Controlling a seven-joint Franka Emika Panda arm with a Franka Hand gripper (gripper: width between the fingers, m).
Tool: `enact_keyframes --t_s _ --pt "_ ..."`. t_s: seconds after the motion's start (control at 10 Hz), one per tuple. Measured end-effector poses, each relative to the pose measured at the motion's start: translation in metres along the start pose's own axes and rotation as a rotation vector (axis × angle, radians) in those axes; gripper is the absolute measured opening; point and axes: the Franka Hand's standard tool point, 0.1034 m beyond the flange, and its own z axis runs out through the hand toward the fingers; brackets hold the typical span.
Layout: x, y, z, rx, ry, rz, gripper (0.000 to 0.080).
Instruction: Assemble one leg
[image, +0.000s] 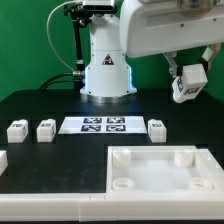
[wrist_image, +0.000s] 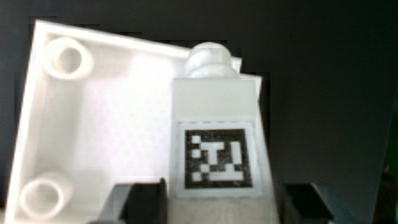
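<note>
My gripper (image: 188, 82) hangs in the air at the exterior view's upper right, shut on one white leg (image: 186, 88) that carries a marker tag. In the wrist view the leg (wrist_image: 217, 120) runs out from between my two dark fingers (wrist_image: 139, 203), tag facing the camera, its round peg end pointing away. The leg hovers above the large white tray-like piece (wrist_image: 89, 110), near a corner. Four more legs stand on the table: three at the exterior view's left (image: 16, 129) (image: 45, 129) and one right of the middle (image: 157, 128).
The marker board (image: 103, 124) lies flat between the loose legs. The tray-like piece (image: 150, 175) with round corner sockets (wrist_image: 68, 57) lies at the front right. The robot base (image: 106, 70) stands behind. A white ledge (image: 40, 205) runs along the front.
</note>
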Motion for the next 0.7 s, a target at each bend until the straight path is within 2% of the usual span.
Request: enact_keyframes --t_s 0.1,0.3,0.4,0.5,0.6,0.7 --pt "-0.001 0.001 0.002 -0.013 0.098 0.000 0.0291" --pt "0.007 0.009 0.000 -0.040 0.341 -0.045 0.0291" --pt "0.027 0.025 -0.009 -0.055 0.392 -0.082 0.0291" --pt "0.057 0.031 -0.022 -0.063 0.508 -0.077 0.0291" --pt "0.078 0.024 -0.025 -0.065 0.642 -0.071 0.0291" --pt "0.076 0.019 -0.017 -0.065 0.690 -0.072 0.0291"
